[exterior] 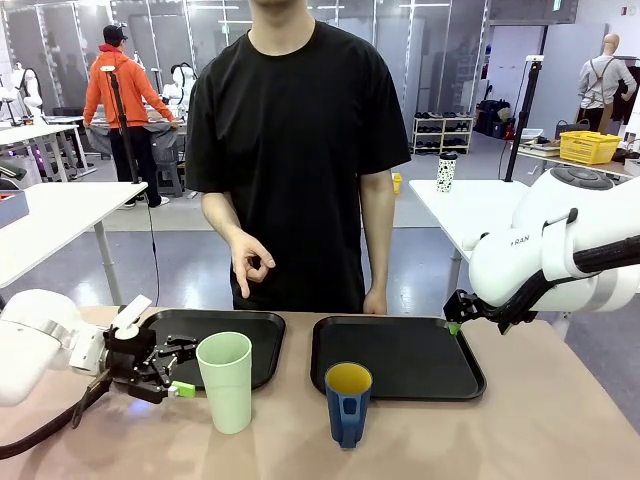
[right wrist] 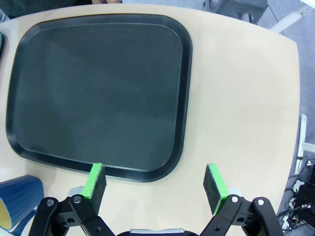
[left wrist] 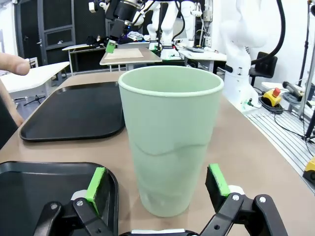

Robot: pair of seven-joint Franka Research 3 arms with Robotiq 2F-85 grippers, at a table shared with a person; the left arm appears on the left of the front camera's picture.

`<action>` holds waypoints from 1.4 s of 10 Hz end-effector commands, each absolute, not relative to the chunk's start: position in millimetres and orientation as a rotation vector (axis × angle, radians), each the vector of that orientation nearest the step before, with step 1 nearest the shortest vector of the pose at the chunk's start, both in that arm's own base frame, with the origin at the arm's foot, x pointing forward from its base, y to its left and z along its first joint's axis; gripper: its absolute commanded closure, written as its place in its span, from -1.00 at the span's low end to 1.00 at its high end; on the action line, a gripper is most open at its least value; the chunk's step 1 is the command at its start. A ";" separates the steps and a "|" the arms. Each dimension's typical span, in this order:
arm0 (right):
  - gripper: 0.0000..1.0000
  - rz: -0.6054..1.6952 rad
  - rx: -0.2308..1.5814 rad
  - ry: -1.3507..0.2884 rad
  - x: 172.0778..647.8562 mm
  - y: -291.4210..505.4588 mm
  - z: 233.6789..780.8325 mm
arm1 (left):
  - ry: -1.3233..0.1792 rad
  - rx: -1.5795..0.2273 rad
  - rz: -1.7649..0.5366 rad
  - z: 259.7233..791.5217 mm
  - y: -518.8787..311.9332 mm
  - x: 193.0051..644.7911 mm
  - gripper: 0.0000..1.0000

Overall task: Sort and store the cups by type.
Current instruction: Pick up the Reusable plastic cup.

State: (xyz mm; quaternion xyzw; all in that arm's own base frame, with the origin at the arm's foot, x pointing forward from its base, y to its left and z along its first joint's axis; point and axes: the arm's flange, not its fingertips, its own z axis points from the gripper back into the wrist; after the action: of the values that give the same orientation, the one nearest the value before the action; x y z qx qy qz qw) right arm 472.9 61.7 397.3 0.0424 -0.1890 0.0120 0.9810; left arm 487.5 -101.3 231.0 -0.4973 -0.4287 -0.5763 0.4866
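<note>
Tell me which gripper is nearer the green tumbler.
Left. The left gripper stands open right at the tumbler; the right gripper hovers by the right tray's far corner.

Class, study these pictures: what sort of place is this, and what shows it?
Probably a robotics lab: the robot's left arm and right arm flank a table, more white worktables stand behind the person, and what looks like a red emergency-stop button sits nearby.
</note>
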 end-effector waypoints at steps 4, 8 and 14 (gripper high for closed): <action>-1.00 0.021 0.088 -0.380 472.7 61.2 396.6 | -1.012 -1.247 -1.439 220.0 -121.9 494.8 -1.00; -1.00 0.021 0.088 -0.380 472.7 61.2 396.6 | -1.009 -1.289 -1.462 210.3 -139.2 494.9 -1.00; -1.00 0.021 0.088 -0.380 472.7 61.2 396.6 | -1.031 -1.355 -1.491 194.0 -173.9 495.6 -1.00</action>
State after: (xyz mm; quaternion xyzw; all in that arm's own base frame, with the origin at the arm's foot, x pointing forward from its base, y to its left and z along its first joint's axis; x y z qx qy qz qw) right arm 472.9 61.7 397.3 0.0424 -0.1890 0.0120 0.9810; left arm 488.5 -165.8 199.6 -0.5378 -0.3953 -0.5931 0.4503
